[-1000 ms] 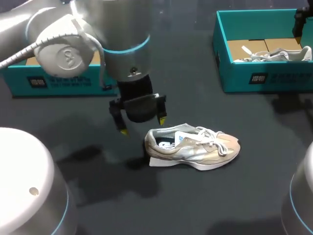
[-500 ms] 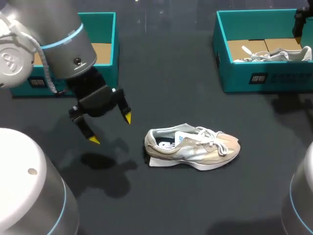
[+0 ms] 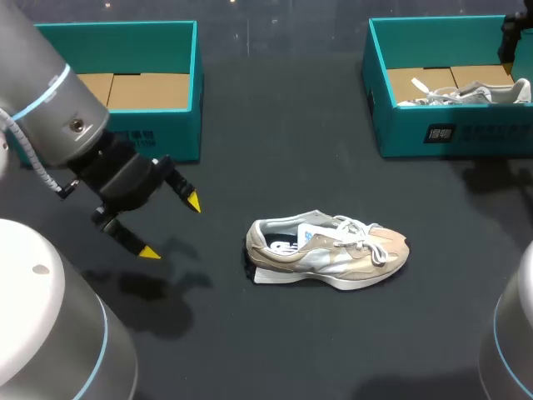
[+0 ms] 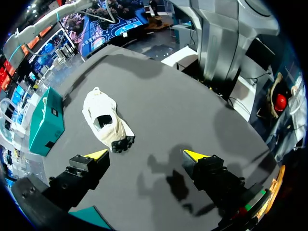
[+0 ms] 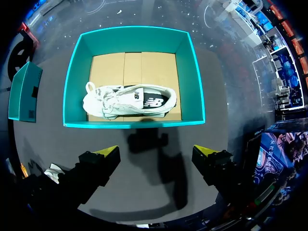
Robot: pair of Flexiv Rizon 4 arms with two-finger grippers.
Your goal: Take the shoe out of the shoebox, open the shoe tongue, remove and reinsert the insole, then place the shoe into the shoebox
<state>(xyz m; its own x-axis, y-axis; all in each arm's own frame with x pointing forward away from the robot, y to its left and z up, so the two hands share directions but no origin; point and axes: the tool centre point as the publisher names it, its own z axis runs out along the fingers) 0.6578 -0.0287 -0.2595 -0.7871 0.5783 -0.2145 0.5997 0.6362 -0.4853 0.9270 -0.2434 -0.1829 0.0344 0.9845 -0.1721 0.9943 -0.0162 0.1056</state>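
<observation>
Well ahead of the left gripper (image 3: 171, 227), released with fingers spread, a beige shoe (image 3: 329, 250) stands on the dark matte table (image 3: 291, 150), insole seemingly inside; the right gripper (image 5: 155, 150), also released, faces a teal shoebox (image 5: 72, 82).

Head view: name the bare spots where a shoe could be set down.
Bare table between the left shoebox and right shoebox, and in front of the beige sneaker. The left shoebox's floor is bare. Crowded: around the left gripper.

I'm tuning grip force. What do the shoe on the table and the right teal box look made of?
Shoe: probably soft textile, matte beige with a shinier silvery side panel. Right box: likely cardboard, matte teal walls, brown floor with flap seams.
</observation>
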